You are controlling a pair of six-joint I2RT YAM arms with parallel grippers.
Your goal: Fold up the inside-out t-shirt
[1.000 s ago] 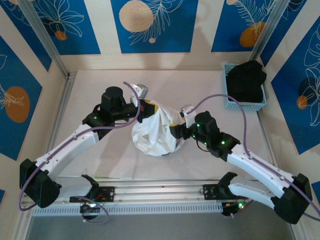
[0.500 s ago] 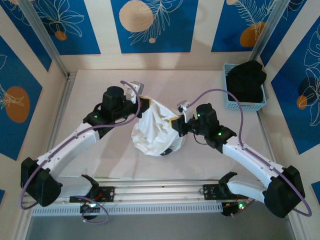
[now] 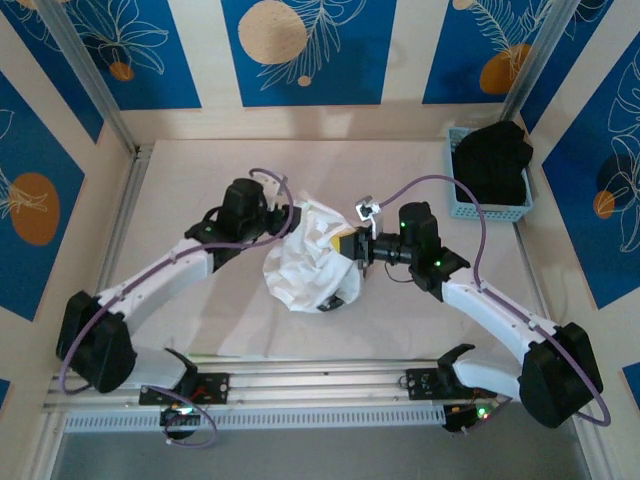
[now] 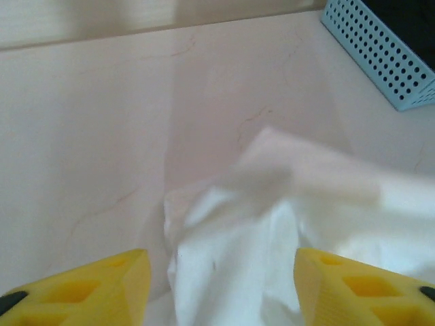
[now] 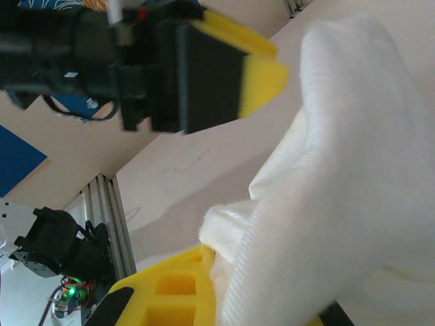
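The inside-out t-shirt (image 3: pixel 312 262) is a white crumpled heap in the middle of the table, pulled up toward both grippers. My left gripper (image 3: pixel 291 216) sits at its upper left edge. In the left wrist view this gripper (image 4: pixel 221 275) is open, its yellow fingers (image 4: pixel 88 288) wide apart with loose white cloth (image 4: pixel 238 272) lying between them. My right gripper (image 3: pixel 347 243) is at the heap's upper right. In the right wrist view it (image 5: pixel 251 299) is shut on a fold of the t-shirt (image 5: pixel 340 170), cloth bulging over the yellow finger (image 5: pixel 173 292).
A light blue perforated basket (image 3: pixel 487 207) holding a black garment (image 3: pixel 492 160) stands at the back right; its corner (image 4: pixel 380 54) shows in the left wrist view. The left gripper's black and yellow body (image 5: pixel 197 68) hangs across the heap from the right gripper, at about the same height. Walls enclose the table.
The right gripper moved in to the heap's upper right and shut on the cloth. The left gripper has just opened and let the cloth go, moving down and sideways.
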